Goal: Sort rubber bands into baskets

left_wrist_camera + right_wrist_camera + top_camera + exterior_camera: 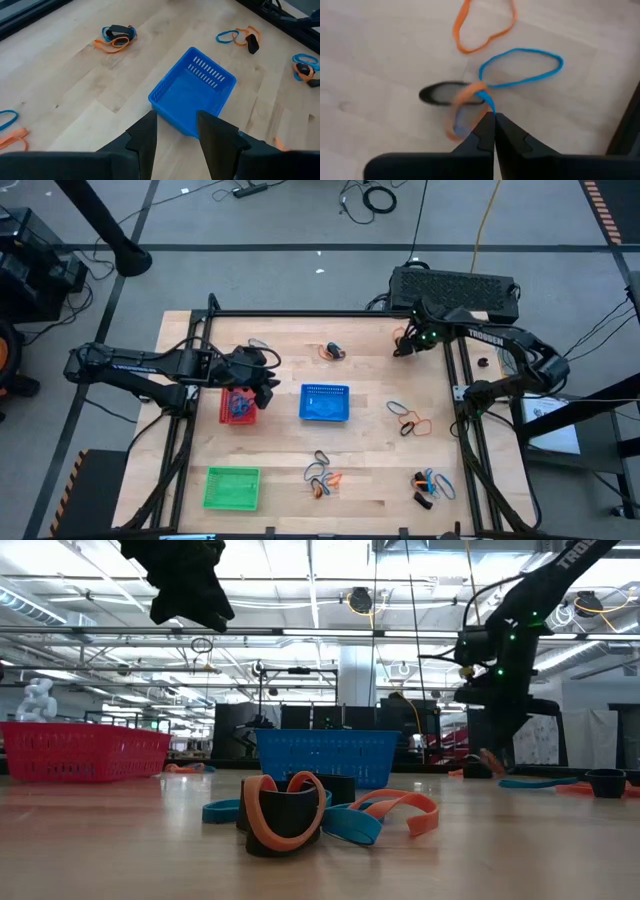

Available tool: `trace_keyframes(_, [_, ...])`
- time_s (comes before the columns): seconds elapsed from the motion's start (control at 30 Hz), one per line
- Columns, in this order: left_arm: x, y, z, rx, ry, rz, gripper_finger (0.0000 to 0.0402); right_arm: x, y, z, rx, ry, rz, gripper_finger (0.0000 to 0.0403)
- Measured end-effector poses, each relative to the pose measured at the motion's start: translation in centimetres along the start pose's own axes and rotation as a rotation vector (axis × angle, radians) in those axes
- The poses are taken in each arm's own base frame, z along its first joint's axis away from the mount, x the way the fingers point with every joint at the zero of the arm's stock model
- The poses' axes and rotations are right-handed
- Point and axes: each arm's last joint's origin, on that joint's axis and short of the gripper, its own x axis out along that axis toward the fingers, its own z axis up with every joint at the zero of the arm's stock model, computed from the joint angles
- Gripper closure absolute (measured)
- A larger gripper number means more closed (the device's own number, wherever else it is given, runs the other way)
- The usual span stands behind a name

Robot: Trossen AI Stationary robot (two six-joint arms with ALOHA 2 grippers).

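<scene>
Red (238, 406), blue (325, 402) and green (232, 487) baskets stand on the wooden table. Blue, orange and black rubber bands lie in loose clusters (408, 418) (322, 477) (430, 485) (333, 352). My left gripper (268, 383) (176, 120) hangs open above the red basket's far right corner, with nothing between its fingers. My right gripper (403, 348) (494, 116) is low at the table's far right, shut on a blue rubber band (520, 67). That band is tangled with an orange one (462, 112) next to a black one (445, 93). Another orange loop (485, 25) lies apart. My right gripper pinches one end of the twisted blue band (487, 102) between its two fingertips, coming from above and pointing steeply down. The band's big loop (540, 55) spreads over the table ahead of the fingers, and an orange band wraps round the held strand.
The red basket holds a few bands (238, 408). Black frame rails (330, 313) run along the table's far edge and sides. A black box (455, 290) sits behind the far right corner. Bare wood shows between the baskets and the clusters.
</scene>
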Motion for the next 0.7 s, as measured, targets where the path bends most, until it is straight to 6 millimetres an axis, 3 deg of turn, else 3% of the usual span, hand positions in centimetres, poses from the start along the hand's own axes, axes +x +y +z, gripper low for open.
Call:
trace_keyframes(0.47, [0.0,-0.1,-0.1,0.023,0.004,-0.006,0.0258,0.0,0.1,0.0,0.012,0.008,0.024,0.0380])
trace_keyframes(0.7, [1.6,-1.0,-0.1,-0.006,-0.098,-0.201,0.0258,-0.2,2.8,-0.6,-0.032,0.052,0.259,0.0380])
